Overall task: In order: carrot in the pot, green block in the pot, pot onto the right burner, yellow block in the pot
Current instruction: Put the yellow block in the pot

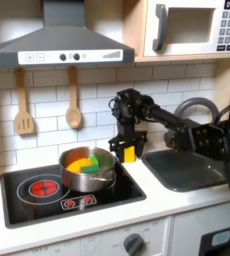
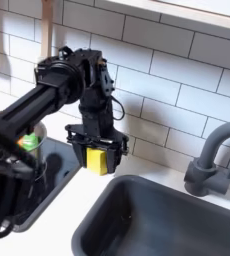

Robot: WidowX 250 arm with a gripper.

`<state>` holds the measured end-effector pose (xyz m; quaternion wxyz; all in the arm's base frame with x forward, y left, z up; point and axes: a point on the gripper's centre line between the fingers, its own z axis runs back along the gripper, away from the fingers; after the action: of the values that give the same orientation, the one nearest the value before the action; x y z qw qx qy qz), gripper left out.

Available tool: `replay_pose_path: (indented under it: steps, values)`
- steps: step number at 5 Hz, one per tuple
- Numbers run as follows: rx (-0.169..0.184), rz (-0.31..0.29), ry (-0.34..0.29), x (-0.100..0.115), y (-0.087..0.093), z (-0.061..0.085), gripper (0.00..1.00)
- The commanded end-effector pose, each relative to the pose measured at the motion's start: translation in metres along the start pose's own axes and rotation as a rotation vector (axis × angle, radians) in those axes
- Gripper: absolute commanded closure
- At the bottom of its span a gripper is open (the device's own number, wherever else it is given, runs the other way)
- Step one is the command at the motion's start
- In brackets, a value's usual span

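The black arm is seen reaching in from the first exterior view's right, its upper link stretched level toward the wall and bent sharply at the elbow. The wrist is turned straight down. The gripper (image 1: 128,153) is held low, fingers pointing downward, and is closed on the yellow block (image 1: 129,155). In the second exterior view the gripper (image 2: 99,158) is shown from the other side, the arm entering from the left, and the yellow block (image 2: 99,160) is pinched between its two fingers.
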<state>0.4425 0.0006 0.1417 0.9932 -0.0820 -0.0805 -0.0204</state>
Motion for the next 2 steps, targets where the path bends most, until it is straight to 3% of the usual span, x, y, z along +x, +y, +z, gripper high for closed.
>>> replay_pose_path:
  steps: [1,2]
  values:
    - [0.007,0.091,-0.145,-0.007,0.021,0.063,1.0]
    - [0.024,0.159,-0.182,-0.019,0.041,0.085,1.0]
